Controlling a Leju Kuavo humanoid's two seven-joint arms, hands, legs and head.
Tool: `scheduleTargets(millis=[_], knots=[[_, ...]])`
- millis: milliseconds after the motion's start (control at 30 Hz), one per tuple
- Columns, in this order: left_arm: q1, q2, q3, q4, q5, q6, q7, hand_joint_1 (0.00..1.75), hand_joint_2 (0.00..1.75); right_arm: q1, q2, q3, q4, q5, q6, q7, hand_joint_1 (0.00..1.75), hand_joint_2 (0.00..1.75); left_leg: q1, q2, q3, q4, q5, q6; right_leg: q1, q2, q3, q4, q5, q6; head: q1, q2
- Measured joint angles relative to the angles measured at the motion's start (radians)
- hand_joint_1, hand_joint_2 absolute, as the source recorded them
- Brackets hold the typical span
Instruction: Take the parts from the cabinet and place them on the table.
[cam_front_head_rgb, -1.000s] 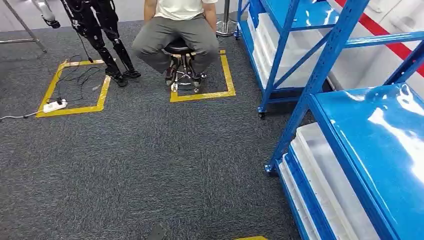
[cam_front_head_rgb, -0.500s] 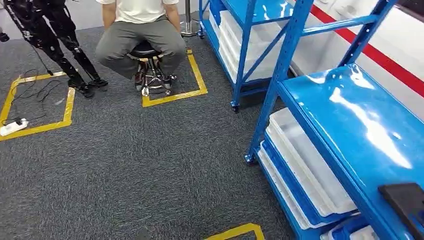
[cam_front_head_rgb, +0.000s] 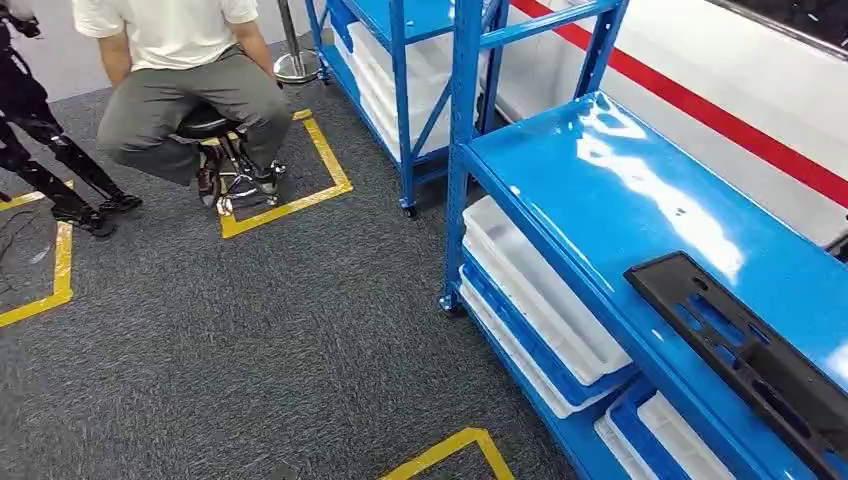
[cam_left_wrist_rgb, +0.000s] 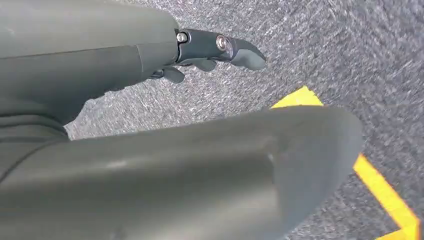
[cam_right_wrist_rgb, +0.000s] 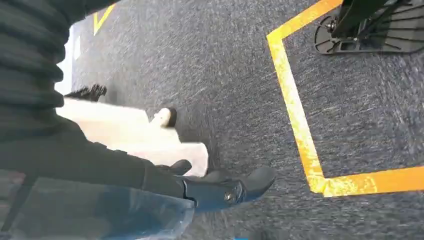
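You're standing on grey carpet (cam_front_head_rgb: 250, 350) marked with yellow tape (cam_front_head_rgb: 445, 453), a blue steel rack (cam_front_head_rgb: 600, 200) on your right side. Nearest you, both arms hang low over the floor. The left hand (cam_left_wrist_rgb: 210, 52) holds nothing, its dark fingers (cam_left_wrist_rgb: 240, 52) reaching out straight over the carpet, loosely apart. The right hand (cam_right_wrist_rgb: 220, 187) is likewise empty, fingers (cam_right_wrist_rgb: 257, 177) extended. Next out, the task's thing: a long black slotted part (cam_front_head_rgb: 745, 355) lies flat on the rack's glossy blue shelf (cam_front_head_rgb: 620, 190), to your forward right. Its long axis runs along the shelf, slanting from near right toward far left. The right hand is, I judge, the nearer one, so plan the reach from that side. White trays (cam_front_head_rgb: 540, 300) sit on the tier below. Farther off, a person (cam_front_head_rgb: 180, 80) sits on a stool (cam_front_head_rgb: 215, 135) inside a taped square.
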Motion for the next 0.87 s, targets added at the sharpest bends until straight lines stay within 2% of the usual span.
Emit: scheduleTargets(millis=[33, 67, 100, 133, 167, 200, 267, 300, 333, 367, 400, 433, 467, 500, 533, 600, 633, 667, 700, 733, 800, 833, 867], knots=[[0.000, 0.002, 0.000, 0.000, 0.000, -0.003, 0.000, 0.00, 0.00, 0.003, 0.000, 0.000, 0.000, 0.000, 0.000, 0.000, 0.00, 1.75, 0.000, 0.000, 0.011, -0.025, 0.026, 0.005, 0.002, 0.015, -0.001, 0.001, 0.000, 0.000, 0.000, 0.000], [0.000, 0.002, 0.001, 0.000, 0.000, -0.008, 0.000, 0.00, 0.00, 0.005, 0.000, 0.000, 0.000, 0.000, 0.000, 0.000, 0.00, 1.75, 0.000, -0.005, 0.045, -0.093, 0.071, 0.011, 0.003, 0.029, 0.000, 0.004, 0.001, 0.000, 0.000, 0.000], [0.000, 0.003, 0.001, 0.000, 0.000, -0.011, 0.000, 0.00, 0.00, 0.005, 0.000, 0.000, 0.000, 0.001, 0.000, 0.000, 0.00, 1.75, 0.000, -0.017, 0.094, -0.190, 0.120, 0.018, 0.004, 0.044, 0.001, 0.005, 0.001, 0.001, 0.000, 0.000], [0.000, 0.004, 0.002, 0.000, 0.000, -0.013, 0.000, 0.00, 0.00, 0.004, 0.000, 0.000, 0.000, 0.002, 0.000, 0.000, 0.00, 1.75, -0.001, -0.048, 0.137, -0.273, 0.156, 0.027, 0.004, 0.057, 0.001, 0.005, 0.003, 0.003, 0.000, 0.000], [-0.001, 0.009, 0.003, 0.000, 0.000, -0.013, 0.000, 0.00, 0.00, 0.004, 0.005, 0.000, 0.000, 0.004, 0.000, 0.000, 0.00, 1.75, 0.000, -0.103, 0.156, -0.314, 0.150, 0.032, 0.003, 0.065, -0.001, 0.005, 0.008, 0.006, 0.003, 0.000], [0.000, 0.009, 0.004, 0.000, 0.000, -0.013, 0.000, 0.00, 0.00, 0.001, 0.004, 0.000, 0.000, 0.007, 0.000, 0.000, 0.00, 1.75, -0.011, -0.092, 0.154, -0.319, 0.160, 0.039, 0.007, 0.075, -0.005, 0.005, 0.012, 0.012, 0.000, 0.000], [-0.003, 0.009, 0.008, 0.000, 0.006, -0.013, -0.001, 0.00, 0.00, 0.004, 0.005, 0.001, 0.000, 0.010, 0.006, 0.000, 0.00, 1.75, -0.016, -0.068, 0.152, -0.318, 0.162, 0.045, -0.002, 0.094, -0.014, -0.002, 0.021, 0.026, -0.003, 0.000], [-0.003, 0.010, 0.009, 0.000, 0.010, -0.013, -0.002, 0.00, 0.00, 0.006, 0.005, 0.002, 0.000, 0.013, 0.009, 0.000, 0.00, 1.75, -0.017, -0.056, 0.153, -0.329, 0.169, 0.052, 0.002, 0.105, -0.017, -0.008, 0.027, 0.035, -0.003, 0.000], [-0.003, 0.009, 0.011, 0.000, 0.012, -0.013, -0.002, 0.00, 0.00, 0.006, 0.003, 0.002, 0.000, 0.015, 0.011, 0.000, 0.00, 1.75, -0.002, -0.038, 0.160, -0.356, 0.189, 0.056, 0.011, 0.086, -0.024, 0.005, 0.026, 0.034, 0.000, 0.000], [-0.002, 0.007, 0.015, 0.000, 0.016, -0.015, -0.002, 0.00, 0.00, 0.004, 0.001, 0.003, 0.000, 0.015, 0.015, 0.000, 0.00, 1.75, -0.010, -0.029, 0.160, -0.367, 0.195, 0.060, 0.013, 0.027, -0.048, 0.034, 0.003, 0.029, -0.002, 0.000], [-0.002, 0.007, 0.019, 0.000, 0.022, -0.033, -0.003, 0.00, 0.00, 0.000, 0.001, 0.004, 0.000, 0.015, 0.018, -0.001, 0.00, 1.75, -0.011, -0.010, 0.154, -0.366, 0.201, 0.067, 0.012, -0.004, -0.085, 0.105, -0.038, 0.020, 0.009, 0.000], [0.001, 0.007, 0.024, 0.001, 0.029, -0.049, -0.002, 0.00, 0.00, -0.004, -0.001, 0.004, 0.000, 0.015, 0.019, -0.001, 0.00, 1.75, -0.014, 0.007, 0.148, -0.366, 0.202, 0.065, 0.010, -0.017, -0.124, 0.189, -0.076, 0.016, 0.010, 0.000], [0.004, 0.008, 0.027, 0.003, 0.034, -0.063, 0.002, 0.00, 0.00, -0.005, -0.002, 0.004, 0.001, 0.011, 0.024, -0.001, 0.00, 1.75, -0.017, 0.024, 0.142, -0.366, 0.203, 0.065, 0.007, -0.023, -0.156, 0.264, -0.106, 0.017, 0.008, 0.000], [0.004, 0.008, 0.028, 0.004, 0.043, -0.087, 0.017, 0.00, 0.00, -0.005, -0.002, 0.003, 0.001, -0.007, 0.027, -0.001, 0.00, 1.75, -0.017, 0.039, 0.138, -0.365, 0.205, 0.064, 0.005, -0.027, -0.174, 0.311, -0.119, 0.024, 0.009, 0.000], [0.004, 0.008, 0.034, 0.005, 0.053, -0.112, 0.031, 0.00, 0.00, -0.003, -0.002, -0.003, 0.000, -0.026, 0.029, 0.000, 0.00, 1.75, -0.016, 0.054, 0.135, -0.365, 0.207, 0.061, 0.003, -0.029, -0.163, 0.306, -0.114, 0.033, 0.009, 0.000], [0.006, 0.009, 0.047, 0.006, 0.063, -0.143, 0.054, 0.00, 0.00, -0.001, -0.003, -0.021, 0.001, -0.069, 0.030, 0.005, 0.00, 1.75, -0.014, 0.081, 0.131, -0.362, 0.209, 0.057, -0.005, -0.048, -0.069, 0.159, -0.067, 0.060, 0.010, 0.000], [0.006, 0.009, 0.052, 0.006, 0.066, -0.153, 0.067, 0.00, 0.00, -0.003, -0.003, -0.037, 0.000, -0.099, 0.030, 0.008, 0.00, 1.75, -0.013, 0.093, 0.130, -0.356, 0.207, 0.051, -0.009, -0.077, -0.002, 0.053, -0.041, 0.070, 0.010, 0.000], [0.006, 0.011, 0.055, 0.006, 0.072, -0.160, 0.074, 0.00, 0.00, -0.009, 0.000, -0.055, 0.000, -0.120, 0.030, 0.011, 0.00, 1.75, -0.021, 0.104, 0.130, -0.349, 0.203, 0.043, -0.008, -0.138, 0.034, -0.013, -0.044, 0.063, 0.011, 0.000], [0.007, 0.012, 0.059, 0.006, 0.077, -0.171, 0.081, 0.00, 0.00, -0.015, 0.001, -0.071, 0.000, -0.127, 0.030, 0.016, 0.00, 1.75, -0.025, 0.115, 0.129, -0.345, 0.195, 0.033, 0.001, -0.138, 0.037, -0.009, -0.036, 0.056, 0.011, 0.000], [0.007, 0.016, 0.067, 0.006, 0.084, -0.179, 0.090, 0.00, 0.00, -0.015, 0.004, -0.083, 0.000, -0.132, 0.029, 0.016, 0.00, 1.75, -0.027, 0.123, 0.133, -0.344, 0.193, 0.027, -0.005, -0.118, 0.032, -0.007, -0.035, 0.043, 0.003, 0.000], [0.006, 0.016, 0.076, 0.006, 0.089, -0.184, 0.097, 0.00, 0.00, -0.012, 0.005, -0.102, 0.000, -0.135, 0.028, 0.016, 0.00, 1.75, -0.021, 0.145, 0.142, -0.344, 0.190, 0.020, -0.001, -0.095, 0.021, -0.006, -0.034, 0.035, 0.004, 0.000], [0.007, 0.017, 0.078, 0.006, 0.083, -0.184, 0.098, 0.00, 0.00, -0.012, 0.007, -0.112, 0.000, -0.137, 0.027, 0.016, 0.00, 1.75, -0.012, 0.138, 0.141, -0.338, 0.184, 0.010, -0.015, -0.080, 0.028, -0.009, -0.028, 0.022, 0.005, 0.000], [0.007, 0.019, 0.079, 0.006, 0.077, -0.184, 0.098, 0.00, 0.00, -0.012, 0.008, -0.120, 0.000, -0.142, 0.027, 0.012, 0.00, 1.75, -0.008, 0.079, 0.133, -0.311, 0.158, -0.002, -0.016, -0.070, 0.029, -0.009, -0.025, 0.017, 0.000, 0.000]])
